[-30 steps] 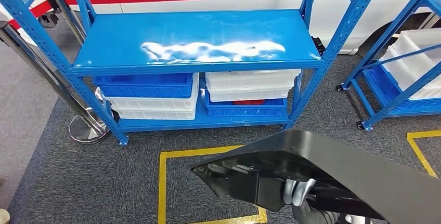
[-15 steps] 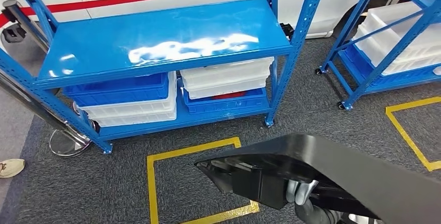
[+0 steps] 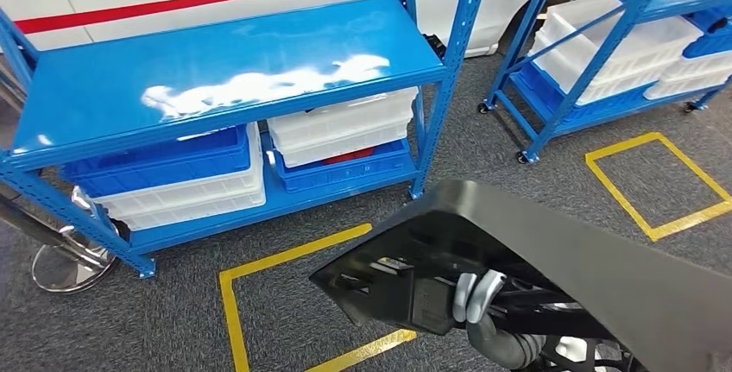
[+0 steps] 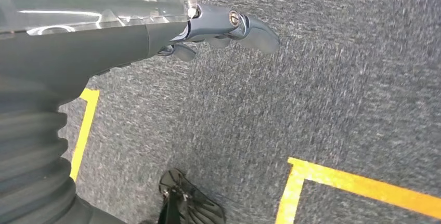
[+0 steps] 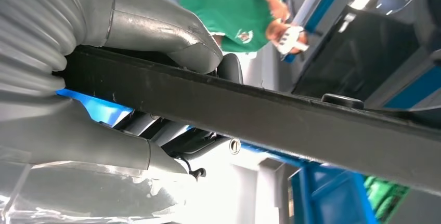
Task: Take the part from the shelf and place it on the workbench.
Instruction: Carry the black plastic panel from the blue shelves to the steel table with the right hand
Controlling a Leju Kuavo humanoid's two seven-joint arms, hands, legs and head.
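Matt black, seemingly plastic part (image 3: 552, 251); glossy blue metal shelf (image 3: 216, 70); rough grey carpet (image 4: 322, 89)

We note the part (image 3: 535, 251) at lower right, over the floor (image 3: 129, 320), with the right hand (image 3: 479, 303) gripping it from beneath. A taped floor square (image 3: 226, 303) lies just left of the part. Behind the square stands a shelf (image 3: 216, 70); crates (image 3: 259, 156) sit on its lower level. A second shelf (image 3: 604, 35) holding crates stands to the right, with another taped square (image 3: 656, 182) before it.
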